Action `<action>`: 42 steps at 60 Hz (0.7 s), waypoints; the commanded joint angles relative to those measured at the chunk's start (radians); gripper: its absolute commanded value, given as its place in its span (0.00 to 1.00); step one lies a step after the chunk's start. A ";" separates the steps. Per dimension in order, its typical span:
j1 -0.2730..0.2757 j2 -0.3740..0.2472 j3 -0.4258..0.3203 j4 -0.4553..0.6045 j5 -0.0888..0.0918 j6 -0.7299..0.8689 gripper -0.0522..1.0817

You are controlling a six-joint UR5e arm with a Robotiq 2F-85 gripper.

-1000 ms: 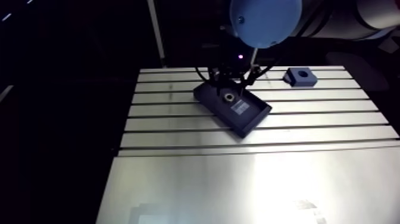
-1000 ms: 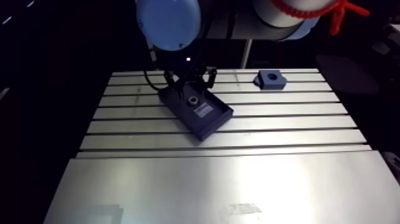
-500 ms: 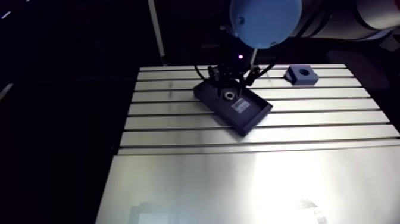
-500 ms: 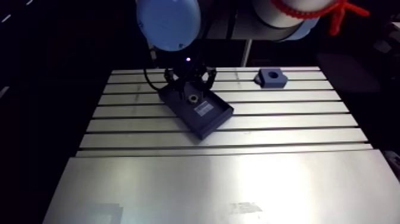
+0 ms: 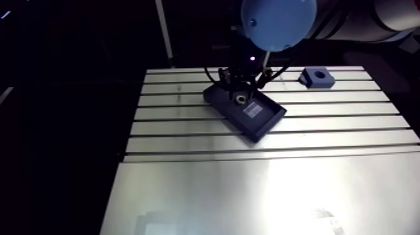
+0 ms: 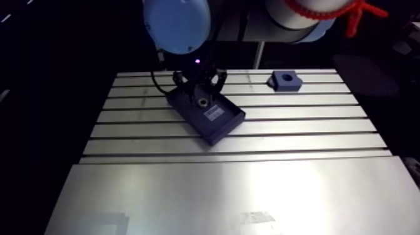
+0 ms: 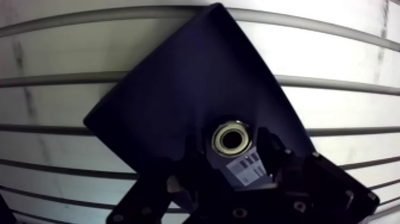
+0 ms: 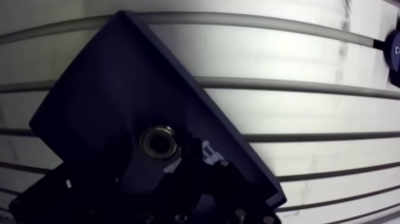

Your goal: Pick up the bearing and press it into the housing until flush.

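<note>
Bearing [image 7: 232, 138]: a metal ring with an open bore, sitting in the dark blue tray [image 7: 178, 77] next to a white label [image 7: 245, 169] on the tray floor. The tray lies askew across the slots of the table [image 5: 250, 187].

Gripper [image 7: 233, 145]: down inside the tray and straddling the bearing. The fingers [image 7: 269, 150] stand clear of the ring's outer edge, one on each side, so I read the jaws as still open around the bearing. The fingertips are in deep shadow, but the grip is not yet made. The ring is still on the tray floor.

Housing [image 5: 319, 77]: a blue block with a round bore facing up, at the far right corner of the table. It is well apart from the tray, and the bore is empty.

Progress: early.
- The approach looks done and the grasp is still to be closed.
- Lifting clear of the tray wall is still to do.
- So is carrying the bearing across the table to the block.
- The ring then has to be centred over the bore.
- The press until flush comes last.

The ring lies flat between the open fingers, which suits a straight push down. Any tilt picked up during the lift would need correcting before the press.
</note>
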 commanded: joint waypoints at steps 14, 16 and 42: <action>0.000 0.005 0.000 -0.006 0.002 0.000 0.46; 0.000 0.005 0.000 -0.006 0.002 0.000 0.46; 0.000 0.009 0.002 -0.006 0.002 0.000 0.49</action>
